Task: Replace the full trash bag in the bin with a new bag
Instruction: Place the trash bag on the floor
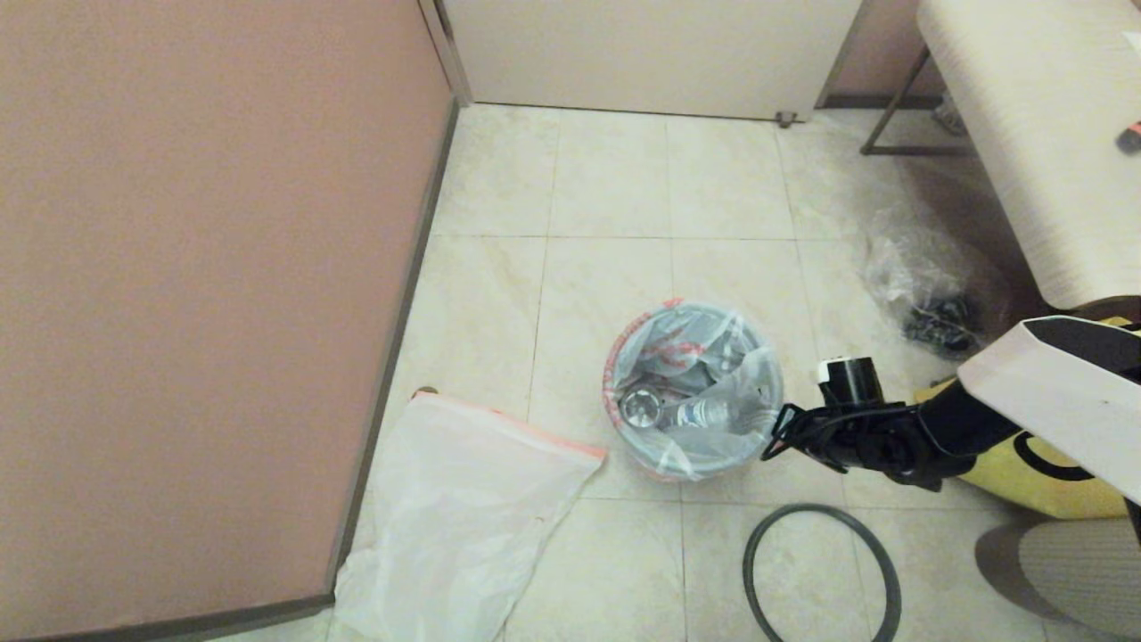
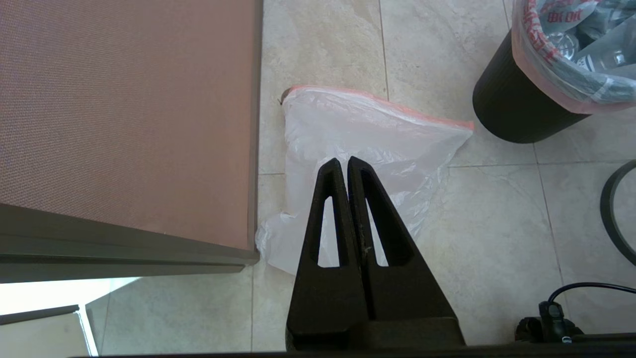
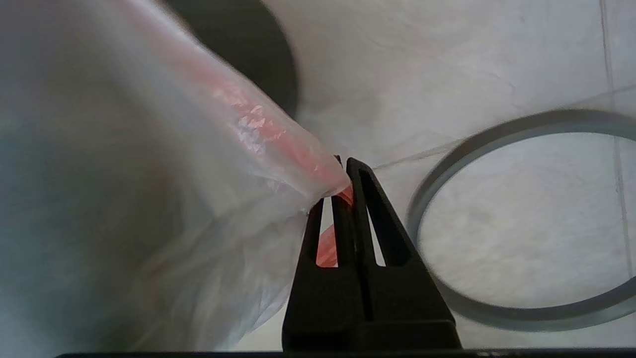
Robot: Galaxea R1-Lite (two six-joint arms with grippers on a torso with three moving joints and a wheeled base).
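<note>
The full trash bag (image 1: 691,392) lines the round black bin (image 2: 512,107) on the tiled floor, with bottles inside it. My right gripper (image 1: 774,439) is at the bin's right rim, shut on the bag's orange-red hem (image 3: 278,144), which is pulled out from the rim toward the fingertips. The new bag (image 1: 455,517) lies flat on the floor left of the bin, beside the pink partition. My left gripper (image 2: 344,161) hangs above the new bag, shut and empty.
The bin's dark grey ring (image 1: 820,571) lies on the floor in front of the bin. A clear wrinkly bag with dark contents (image 1: 931,294) and a yellow tote (image 1: 1043,486) sit to the right. A pink partition (image 1: 205,294) stands left, a white bench (image 1: 1043,125) at the back right.
</note>
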